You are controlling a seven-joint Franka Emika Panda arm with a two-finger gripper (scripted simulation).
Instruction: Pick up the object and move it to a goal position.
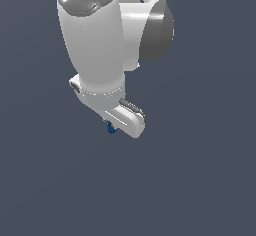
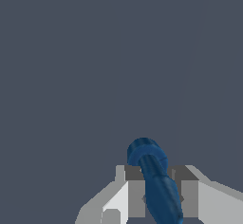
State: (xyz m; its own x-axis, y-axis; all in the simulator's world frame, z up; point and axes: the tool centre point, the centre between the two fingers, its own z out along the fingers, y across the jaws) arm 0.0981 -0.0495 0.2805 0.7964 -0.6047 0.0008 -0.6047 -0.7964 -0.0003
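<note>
The object (image 2: 154,175) is a small dark blue lump with a rounded head and a longer body. In the wrist view it sits between the two grey fingers (image 2: 136,192), which press on it from both sides. My gripper (image 2: 159,194) is shut on it. In the exterior view only a small blue tip of the object (image 1: 110,128) peeks out under the white hand, beside the gripper (image 1: 114,125), whose fingers are hidden by the hand. The arm hangs above a plain dark grey surface; I cannot tell the height above it.
The white arm (image 1: 92,35) and its grey joint (image 1: 157,32) fill the upper part of the exterior view. Only the flat dark grey ground (image 1: 200,180) shows around it.
</note>
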